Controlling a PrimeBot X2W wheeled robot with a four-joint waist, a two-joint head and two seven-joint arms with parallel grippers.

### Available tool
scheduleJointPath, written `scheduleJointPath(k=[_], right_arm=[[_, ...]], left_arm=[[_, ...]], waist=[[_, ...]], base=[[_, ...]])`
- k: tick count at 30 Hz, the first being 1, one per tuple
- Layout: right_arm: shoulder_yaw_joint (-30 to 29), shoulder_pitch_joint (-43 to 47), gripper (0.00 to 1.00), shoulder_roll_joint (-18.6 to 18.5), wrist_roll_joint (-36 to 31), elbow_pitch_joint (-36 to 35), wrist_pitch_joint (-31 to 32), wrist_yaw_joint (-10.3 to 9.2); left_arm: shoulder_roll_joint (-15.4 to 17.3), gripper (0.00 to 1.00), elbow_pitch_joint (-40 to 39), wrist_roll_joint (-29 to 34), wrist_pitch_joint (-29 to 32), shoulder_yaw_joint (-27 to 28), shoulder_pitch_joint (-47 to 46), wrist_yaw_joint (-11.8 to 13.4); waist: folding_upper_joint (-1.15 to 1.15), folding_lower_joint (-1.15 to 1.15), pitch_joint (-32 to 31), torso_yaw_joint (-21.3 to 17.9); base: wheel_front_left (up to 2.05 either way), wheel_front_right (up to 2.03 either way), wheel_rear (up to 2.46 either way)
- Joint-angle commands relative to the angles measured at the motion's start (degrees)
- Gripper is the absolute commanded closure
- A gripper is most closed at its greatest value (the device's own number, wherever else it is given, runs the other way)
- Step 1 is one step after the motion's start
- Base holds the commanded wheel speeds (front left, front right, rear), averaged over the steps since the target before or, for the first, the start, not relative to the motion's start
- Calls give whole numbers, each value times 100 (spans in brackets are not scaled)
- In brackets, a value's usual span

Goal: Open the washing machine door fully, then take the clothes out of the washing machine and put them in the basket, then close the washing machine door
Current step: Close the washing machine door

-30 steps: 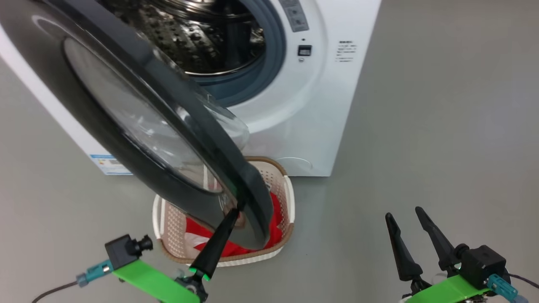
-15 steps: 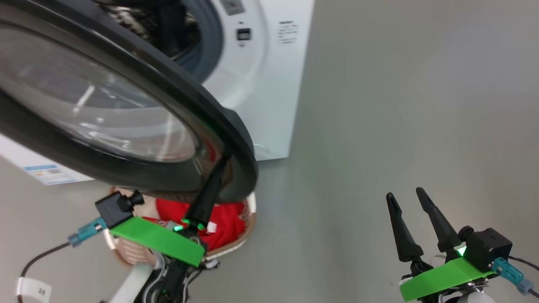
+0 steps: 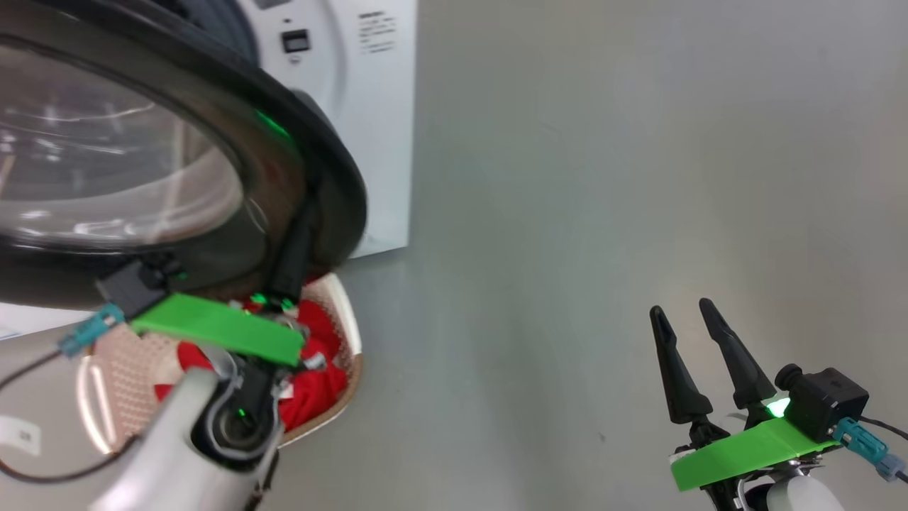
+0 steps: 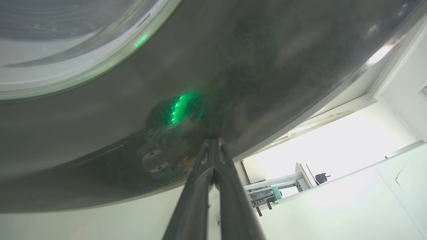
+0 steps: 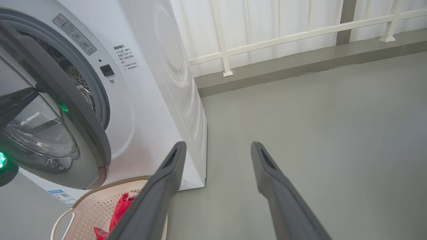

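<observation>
1. Left pincer (image 3: 306,207): fingers pressed together, nothing held between them. The tips touch the glossy black rim of the washing machine door (image 3: 128,156) on its outer face, near the free edge. The left wrist view shows the same thing, with the closed tips (image 4: 212,140) against the dark rim.
2. Right pincer (image 3: 681,306): spread wide and empty, over the floor (image 3: 567,213). It is well apart from the door, at about 4 o'clock from the door's free edge.
3. Key relation: the door stands ajar, and the right wrist view shows a gap between it and the washing machine (image 3: 376,142). The opening lies at about 11 o'clock from the left pincer, behind the door. The left fingers' long axis runs toward 12 to 1 o'clock, roughly along the rim.
4. The left arm is the nearer one and already touches the door, so the push is probably its job.
5. The clothes (image 3: 319,383) lie in the basket (image 3: 351,333), on the floor at 6 o'clock under the door's lower edge.
6. Judgement: this is a push to move the door out of the way. Risk: the closed tips may slide off the glossy rim.
</observation>
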Motion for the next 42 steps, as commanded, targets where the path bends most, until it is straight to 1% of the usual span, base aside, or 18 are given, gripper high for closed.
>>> scheduleJointPath(k=[1, 6, 13, 18, 20, 22, 25, 26, 27, 32, 42], right_arm=[[161, -145, 0, -22, 47, -115, -37, 0], [185, -167, 0, -22, 104, -108, -37, 0], [177, -150, 0, -22, 120, -100, -37, 0], [133, -115, 0, -22, 92, -107, -37, 0], [110, -103, 0, -22, 47, -106, -37, 0], [100, -89, 0, -22, 6, -108, -37, 0], [72, -73, 0, -22, -55, -104, -37, 0], [66, -68, 0, -22, -78, -101, -37, 0], [62, -61, 0, -22, -105, -98, -37, 0], [23, -5, 0, -22, -238, -92, -37, 0], [-149, 185, 0, -21, -438, -90, -37, 0]], left_arm=[[129, 100, -7, 107, -64, 282, -344, -39], [89, 100, 318, 334, -68, 551, -652, -39], [-5, 100, 501, 485, -69, 712, -876, -39], [-39, 100, 536, 522, -69, 757, -758, -39], [-96, 100, 554, 529, -69, 782, -601, -39], [-132, 78, 564, 524, -69, 817, -461, -39], [-190, 50, 589, 540, -69, 896, -205, -39], [-216, 12, 587, 548, -69, 932, -112, -39], [-233, 0, 584, 559, -69, 949, -22, -39], [-328, 0, 528, 643, -70, 1154, 428, -39], [-462, 0, 372, 1093, -70, 1540, 1321, -39]], waist=[[0, 0, 139, -241], [0, 0, 183, -378], [0, 0, 177, -427], [0, 0, 133, -326], [0, 0, 86, -200], [0, 0, 55, -107], [0, 0, -1, 42], [0, 0, -22, 95], [0, 0, -41, 150], [0, 0, -141, 451], [0, 0, -377, 990]], base=[[0, 0, 0], [0, 0, 0], [0, 0, 0], [0, 0, 0], [0, 0, 0], [0, 0, 0], [0, 0, 0], [0, 0, 0], [0, 0, 0], [0, 0, 0], [0, 0, 0]])
